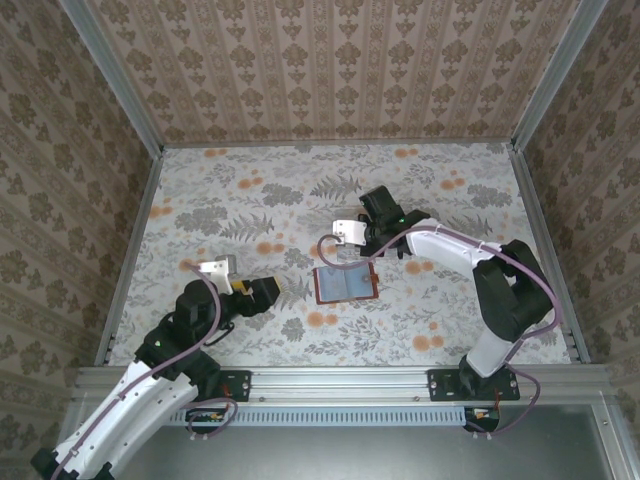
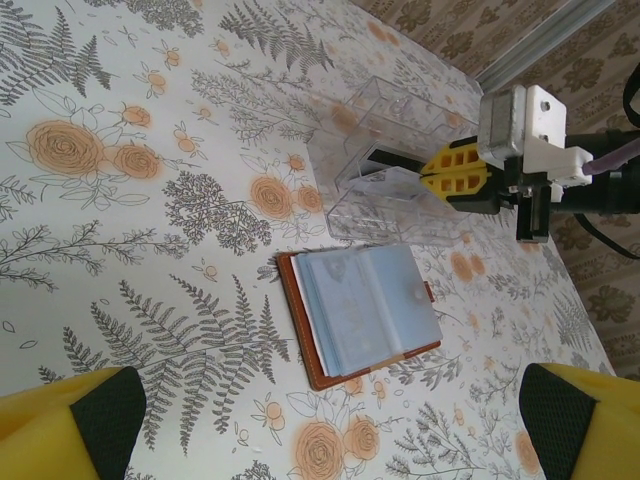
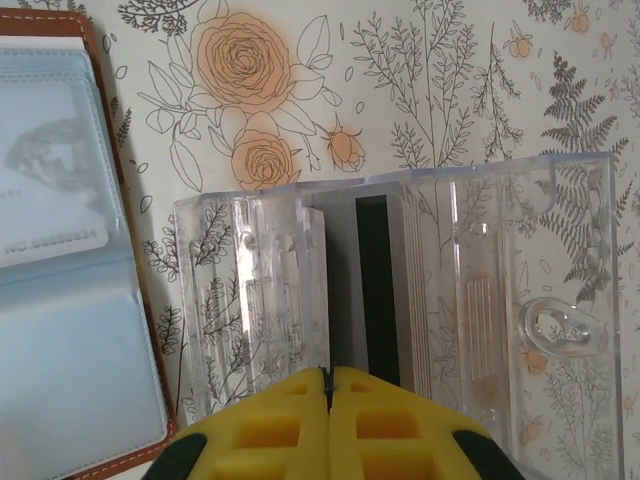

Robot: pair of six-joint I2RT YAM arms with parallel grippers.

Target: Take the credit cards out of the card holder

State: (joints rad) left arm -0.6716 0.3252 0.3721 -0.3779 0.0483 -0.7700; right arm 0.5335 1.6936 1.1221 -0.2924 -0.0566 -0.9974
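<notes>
The right gripper (image 3: 328, 388), pressed together at bottom centre, sits over a credit card (image 3: 372, 285) in the clear tray (image 3: 560, 230); the card holder (image 3: 70, 330) lies open at left; the left gripper (image 1: 270, 291) is spread wide

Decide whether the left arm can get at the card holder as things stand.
Probably yes. The left gripper is open and faces the card holder, which lies open on bare table with nothing between. The right gripper is beyond it, at the tray.
</notes>
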